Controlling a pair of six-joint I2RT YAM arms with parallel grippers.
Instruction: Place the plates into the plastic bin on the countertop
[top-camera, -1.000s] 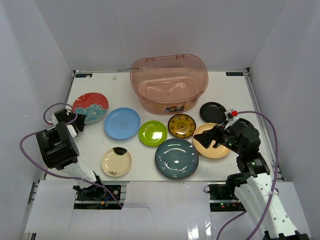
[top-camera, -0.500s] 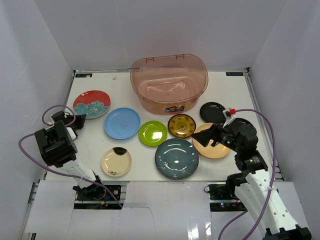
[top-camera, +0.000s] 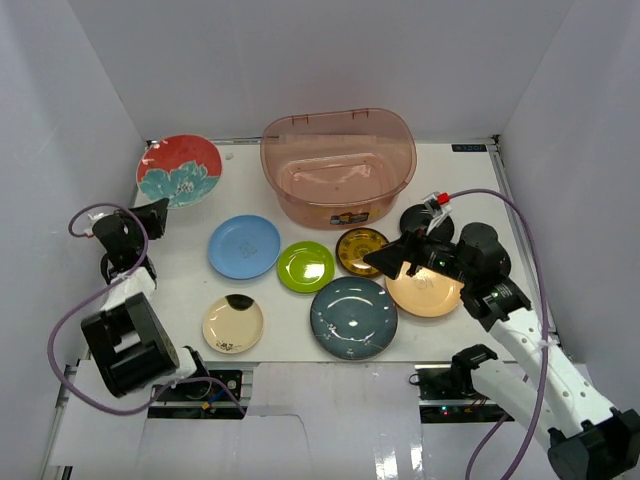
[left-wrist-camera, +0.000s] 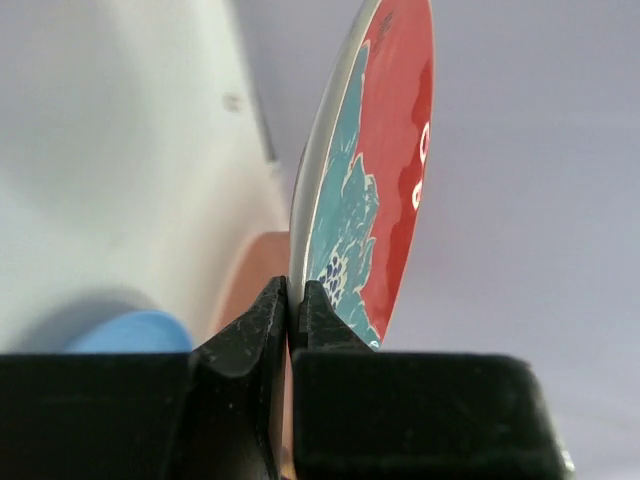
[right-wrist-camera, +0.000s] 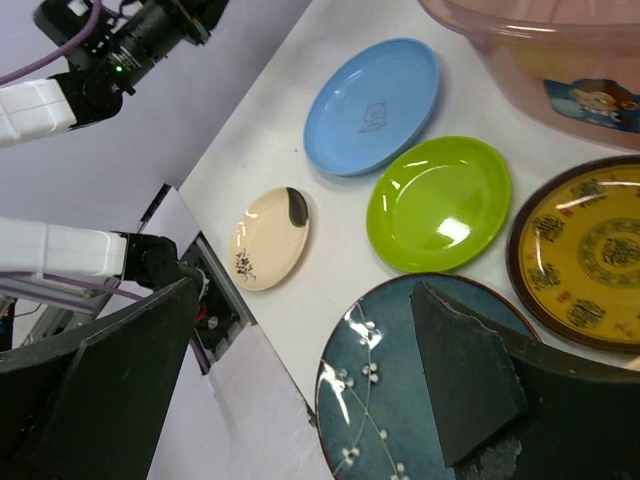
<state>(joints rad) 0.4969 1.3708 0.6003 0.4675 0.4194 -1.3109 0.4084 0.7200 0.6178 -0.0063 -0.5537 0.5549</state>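
My left gripper (top-camera: 152, 214) is shut on the rim of the red patterned plate (top-camera: 180, 170) and holds it tilted up above the countertop's (top-camera: 190, 290) back left; the left wrist view shows the pinched rim (left-wrist-camera: 380, 170) edge-on. My right gripper (top-camera: 386, 261) is open and empty, hovering near the amber-gold plate (top-camera: 356, 244) and the peach plate. The light blue (top-camera: 244, 246), lime green (top-camera: 305, 266), black (top-camera: 425, 222), peach (top-camera: 428, 292) and cream (top-camera: 232, 323) plates lie flat. The plastic bin (top-camera: 338, 165) stands at the back, with no plates in it.
White walls close in the countertop on the left, back and right. The right wrist view shows the blue (right-wrist-camera: 372, 104), green (right-wrist-camera: 438, 203), cream (right-wrist-camera: 268, 238), amber-gold (right-wrist-camera: 585, 250) and teal (right-wrist-camera: 400, 400) plates and the bin's labelled front (right-wrist-camera: 590, 100).
My left gripper has lifted the red plate off the countertop and carried it up and back. My right gripper has moved slightly left and up, near the peach and amber-gold plates.
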